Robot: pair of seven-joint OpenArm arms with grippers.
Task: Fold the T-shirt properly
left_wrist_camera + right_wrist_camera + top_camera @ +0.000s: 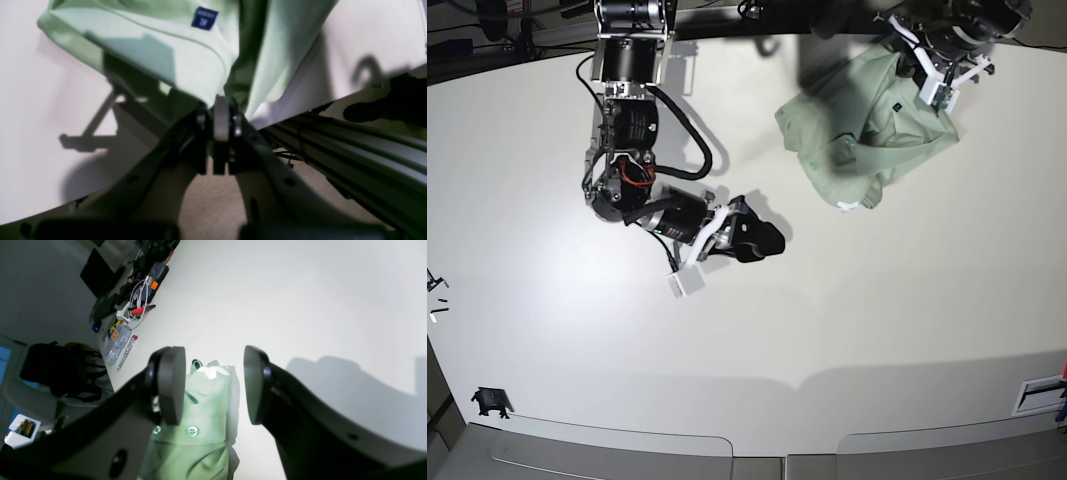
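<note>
The T-shirt (867, 140) lies bunched at the table's far right, pale mint green, its dark label (204, 18) facing up. My left gripper (222, 105) is shut on a fold of the shirt's edge, and the cloth hangs away from the pinch. From the base view, that gripper (943, 92) sits at the shirt's upper right corner. My right gripper (762, 240) hovers open, left of the shirt and apart from it. In its wrist view, the right gripper (213, 385) frames the collar and buttons (192, 430) between its pads (171, 383).
Cables, tools and a screwdriver (126, 348) crowd the table's edge in the right wrist view, with a black bag (56, 373) on a chair beyond. A metal rail (350, 146) runs past the table's edge near my left gripper. A small black clip (489, 400) lies at the front left.
</note>
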